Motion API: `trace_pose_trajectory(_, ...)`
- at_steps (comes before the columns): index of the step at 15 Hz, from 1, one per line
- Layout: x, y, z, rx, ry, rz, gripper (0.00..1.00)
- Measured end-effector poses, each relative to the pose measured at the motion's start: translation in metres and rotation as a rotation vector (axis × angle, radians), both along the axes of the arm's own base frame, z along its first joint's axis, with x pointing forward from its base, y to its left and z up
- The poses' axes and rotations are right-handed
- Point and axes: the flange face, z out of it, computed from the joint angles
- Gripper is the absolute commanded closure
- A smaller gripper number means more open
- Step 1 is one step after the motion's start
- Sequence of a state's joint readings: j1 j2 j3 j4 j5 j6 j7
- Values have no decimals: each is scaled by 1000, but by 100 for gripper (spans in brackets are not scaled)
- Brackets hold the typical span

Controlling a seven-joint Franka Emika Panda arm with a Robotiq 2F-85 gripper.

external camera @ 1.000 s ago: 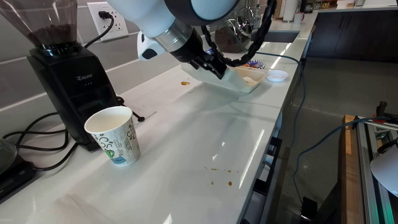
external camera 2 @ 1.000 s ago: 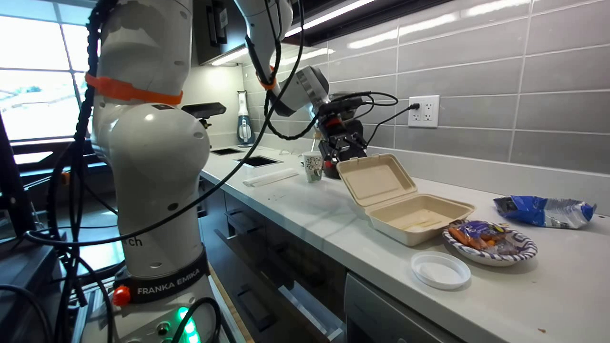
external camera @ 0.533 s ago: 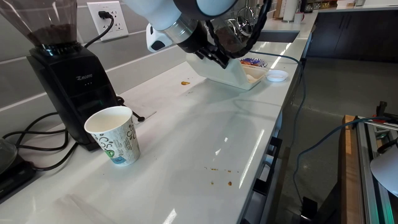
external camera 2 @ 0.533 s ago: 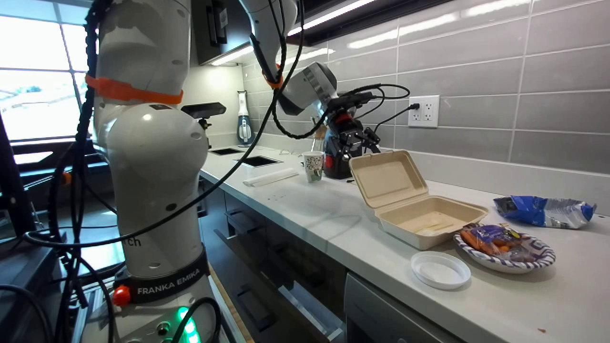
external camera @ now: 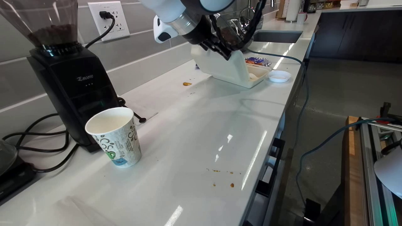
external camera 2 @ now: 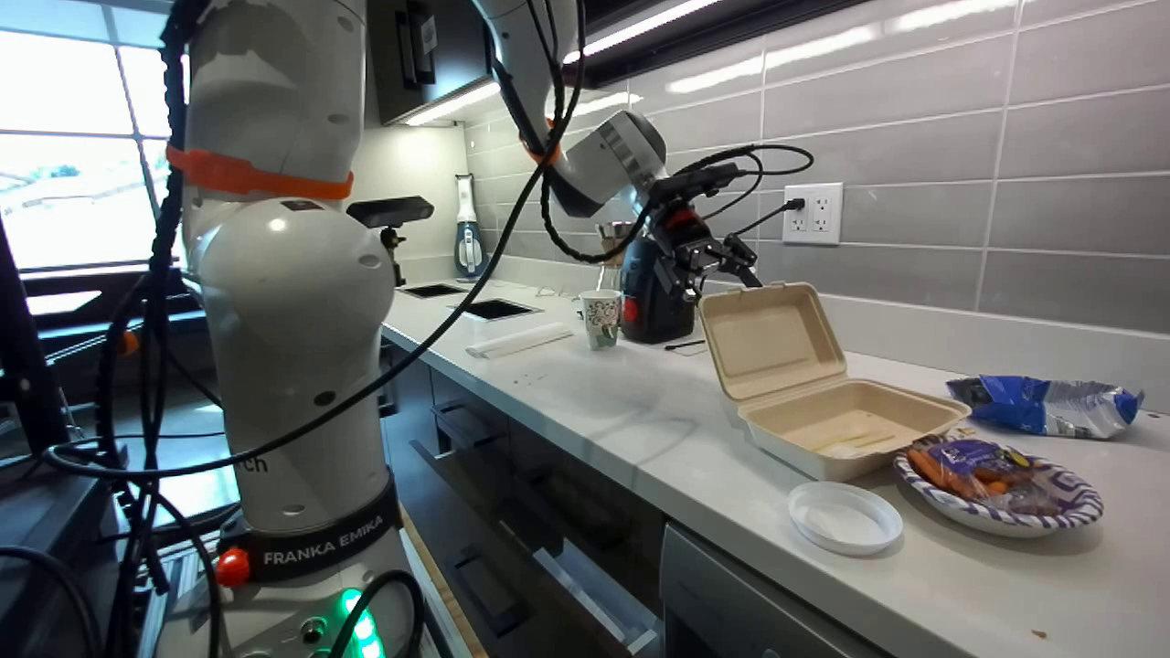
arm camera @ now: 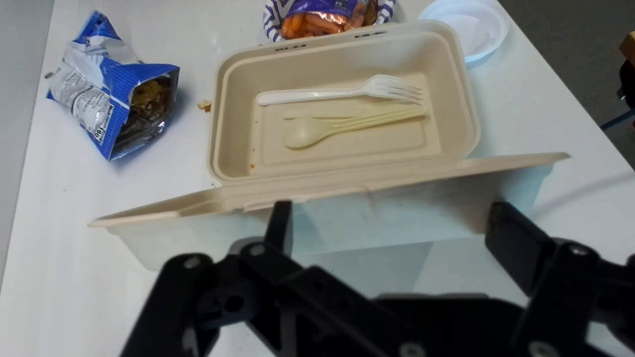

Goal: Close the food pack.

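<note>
The food pack is a beige clamshell box, standing open on the counter. Its base [external camera 2: 850, 420] lies flat, and its lid [external camera 2: 772, 343] is raised and leans back from the hinge. In the wrist view the base [arm camera: 233, 114] holds a white fork and pale cutlery. The lid's pale outer face [external camera: 216, 67] also shows in an exterior view. My gripper [arm camera: 389, 218] is open, fingers wide apart with nothing between them. It is behind the lid, fingertips at or very close to the lid's outer face. The gripper [external camera 2: 722, 288] also shows in an exterior view at the lid's top edge.
A patterned paper bowl [external camera 2: 1001, 489] with bagged carrots stands against or very near the base's far side. A white round lid [external camera 2: 845, 518] lies near the counter's edge. A blue snack bag [arm camera: 114, 84] lies by the wall. A paper cup [external camera: 114, 138] and black grinder [external camera: 73, 91] stand farther back.
My gripper has moved forward against the lid side. The box has slid along the counter, away from the grinder, and the bowl has shifted with it. The lid stands somewhat more upright.
</note>
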State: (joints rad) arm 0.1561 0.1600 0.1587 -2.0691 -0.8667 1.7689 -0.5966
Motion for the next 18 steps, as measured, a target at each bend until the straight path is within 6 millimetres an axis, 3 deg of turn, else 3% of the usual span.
trace_pose_trajectory(4,4,-7,4,-14,-8,-9,0)
trace_pose_trajectory(18,10,-40,-8,-88,-49,-79,0)
